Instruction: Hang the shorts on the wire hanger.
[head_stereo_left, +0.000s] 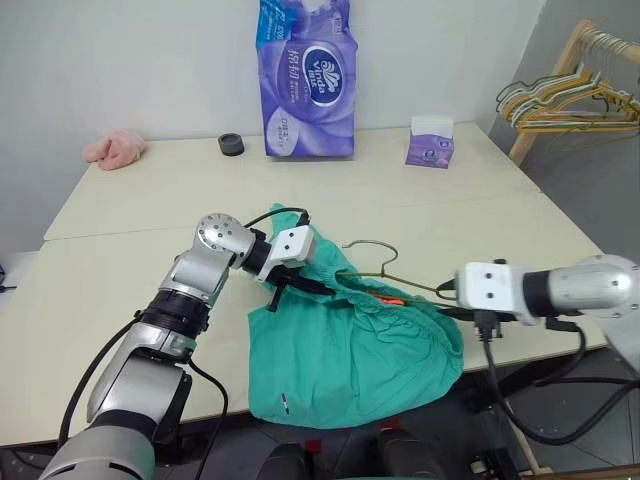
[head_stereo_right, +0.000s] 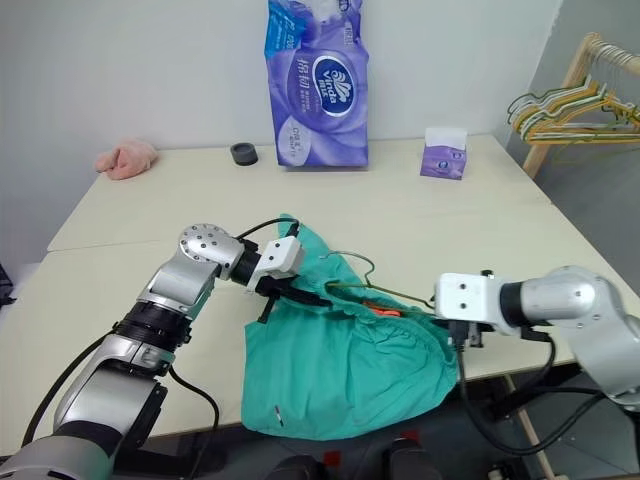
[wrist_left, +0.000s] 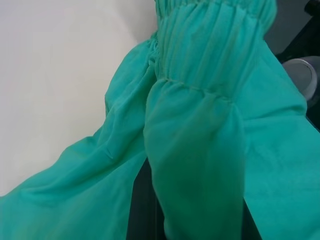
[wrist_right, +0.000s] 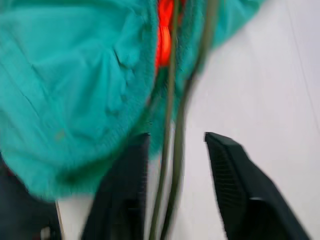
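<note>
Left pincer (head_stereo_left: 300, 284) pinched the shorts (head_stereo_left: 350, 360) at their waistband over the counter (head_stereo_left: 150, 200); right pincer (wrist_right: 175, 187) stood parted around the wire hanger (head_stereo_left: 372, 262)

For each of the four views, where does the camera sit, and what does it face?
Left eye: on the head, facing down over the table; both arms, shorts, wire hanger.
Right eye: beside it, same scene.
Left wrist: on the left arm, close on the shorts' waistband.
Right wrist: on the right arm, along the open right claw, hanger wire between its fingers.
Shared: all show the shorts.
</note>
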